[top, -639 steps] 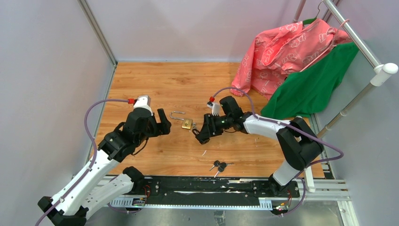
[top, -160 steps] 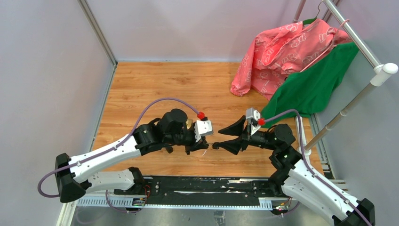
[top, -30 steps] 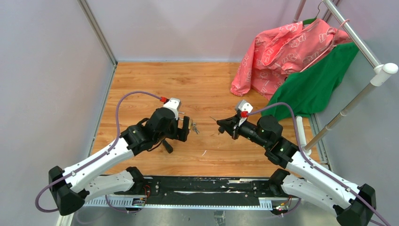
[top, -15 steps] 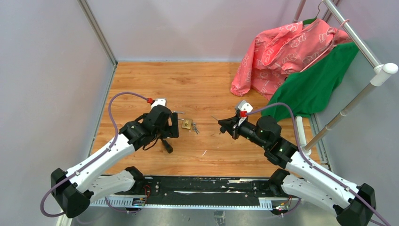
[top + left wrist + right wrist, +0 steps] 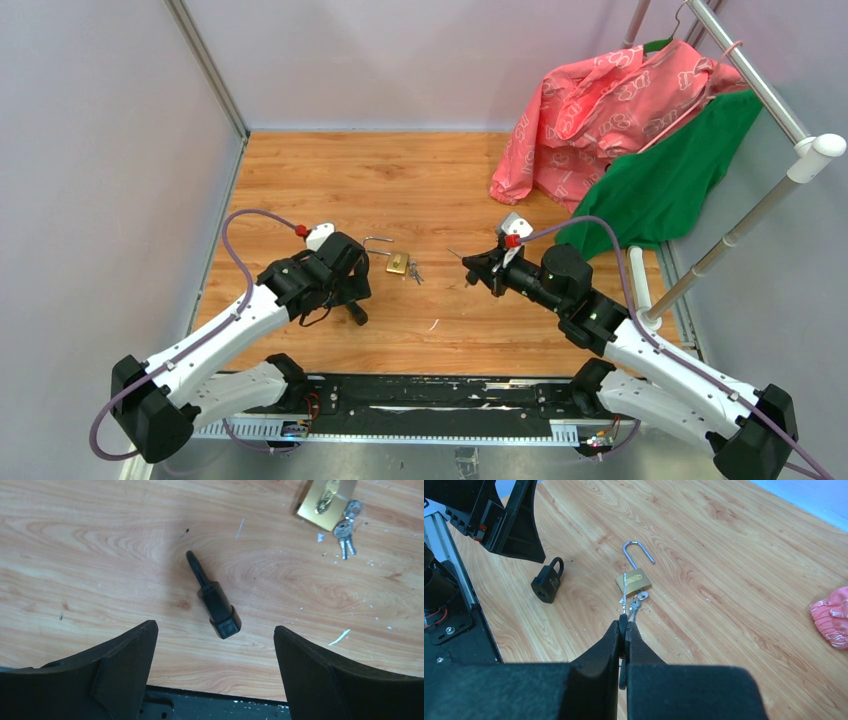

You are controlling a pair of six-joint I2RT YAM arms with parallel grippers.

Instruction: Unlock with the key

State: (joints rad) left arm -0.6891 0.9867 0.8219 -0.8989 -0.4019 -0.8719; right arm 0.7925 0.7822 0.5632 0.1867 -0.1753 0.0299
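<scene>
- At centre of the top view, on the table (image 5: 320, 170): brass padlock (image 5: 634, 581), flat and squarish with a polished yellow body. Silver U-shaped shackle (image 5: 638, 554) swung open, one leg free. Cropped by the upper edge in the left wrist view.
- Just beside the brass body: key bunch (image 5: 345, 530), small, silvery and round-headed. Lies on the wood; exact number of keys hard to count.
- Right of centre in the top view: right tool (image 5: 624, 622), black fingers pressed together on a slim silver blade (image 5: 623, 600) that juts toward the padlock. Looks like a key seen edge-on, but its head sits buried between the fingers, so cannot be told for sure.
- Left of centre: left tool (image 5: 214, 628), spread wide and gripping nothing. Hangs over a small black padlock (image 5: 216, 602), matt and blocky, lying on its side to the lower left of the brass one.
- Across the table: warm, smooth wood grain dotted with pale flecks and scratches.
- Upper right of the top view: crumpled pink garment (image 5: 600, 100) and green cloth (image 5: 670, 180) draped from a metal rail (image 5: 760, 90).
</scene>
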